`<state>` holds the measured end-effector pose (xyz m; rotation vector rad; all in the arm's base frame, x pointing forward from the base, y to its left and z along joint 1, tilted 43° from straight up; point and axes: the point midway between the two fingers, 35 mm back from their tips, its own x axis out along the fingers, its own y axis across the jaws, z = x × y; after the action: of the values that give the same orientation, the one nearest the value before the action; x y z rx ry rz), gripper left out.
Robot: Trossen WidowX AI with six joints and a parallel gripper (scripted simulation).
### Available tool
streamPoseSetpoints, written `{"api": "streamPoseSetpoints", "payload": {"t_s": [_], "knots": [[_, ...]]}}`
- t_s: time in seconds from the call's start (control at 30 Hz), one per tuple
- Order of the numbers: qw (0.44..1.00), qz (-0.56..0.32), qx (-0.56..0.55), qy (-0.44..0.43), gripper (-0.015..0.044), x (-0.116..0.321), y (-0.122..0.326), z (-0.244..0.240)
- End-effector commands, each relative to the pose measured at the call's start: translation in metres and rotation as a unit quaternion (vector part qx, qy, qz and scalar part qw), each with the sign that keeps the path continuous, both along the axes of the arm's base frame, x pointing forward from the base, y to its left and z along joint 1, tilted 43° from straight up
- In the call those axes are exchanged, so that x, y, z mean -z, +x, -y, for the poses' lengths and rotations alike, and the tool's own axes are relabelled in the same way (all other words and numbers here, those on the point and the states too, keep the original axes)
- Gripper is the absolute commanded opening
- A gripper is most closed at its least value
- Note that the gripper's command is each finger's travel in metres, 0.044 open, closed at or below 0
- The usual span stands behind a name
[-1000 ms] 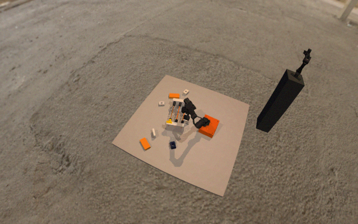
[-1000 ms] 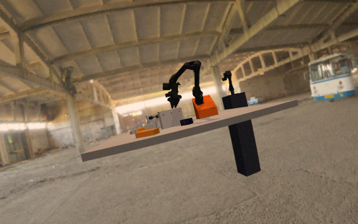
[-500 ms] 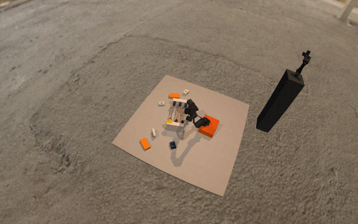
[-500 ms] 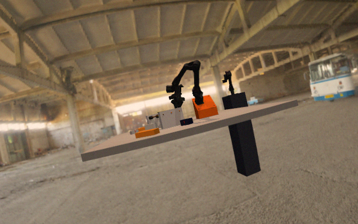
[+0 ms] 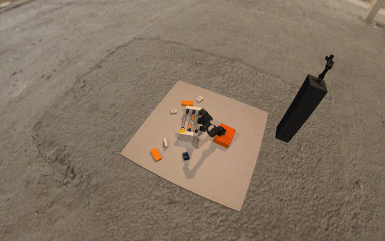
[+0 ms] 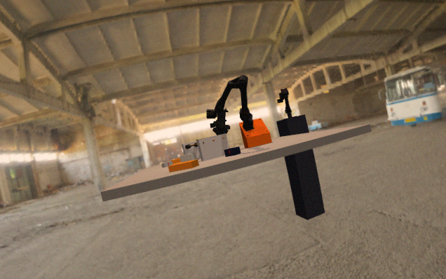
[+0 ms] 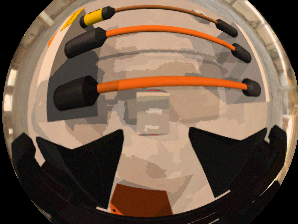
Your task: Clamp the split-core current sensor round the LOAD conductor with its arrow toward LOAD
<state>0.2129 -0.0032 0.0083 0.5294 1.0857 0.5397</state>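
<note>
My gripper (image 7: 157,133) (image 6: 221,131) is open and empty, pointing down beside the conductor rack, on the arm-base side. A small pale grey block (image 7: 153,111), seemingly the sensor, stands on the table just ahead of and between the fingertips in the wrist view. Its open jaw and arrow cannot be made out. The LOAD conductor (image 7: 160,8) (image 5: 184,121) is the farthest of three from my gripper; a yellow band (image 7: 94,17) and yellow LOAD marker (image 7: 72,20) (image 5: 181,131) are at one end. The nearest orange conductor (image 7: 172,81) runs just past the grey block.
The rack's pale end wall (image 5: 190,134) (image 6: 212,148) stands upright. An orange arm base (image 5: 225,137) (image 6: 257,134) is to the right. Around the rack lie a dark blue block (image 5: 186,157) (image 6: 232,151), orange blocks (image 5: 155,154) (image 5: 187,103) and white pieces (image 5: 164,143) (image 5: 173,111) (image 5: 200,99).
</note>
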Motion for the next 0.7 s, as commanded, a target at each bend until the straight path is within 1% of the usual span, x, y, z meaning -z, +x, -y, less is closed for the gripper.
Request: {"api": "streamPoseSetpoints", "payload": {"t_s": [0.0,0.57,0.67], "knots": [[1.000,-0.005,0.000,0.004,0.0326,0.006,0.000,-0.007],[1.000,-0.003,0.000,0.009,0.0326,0.019,0.007,-0.024],[1.000,0.001,-0.001,0.003,0.0248,0.017,0.008,-0.020]]}}
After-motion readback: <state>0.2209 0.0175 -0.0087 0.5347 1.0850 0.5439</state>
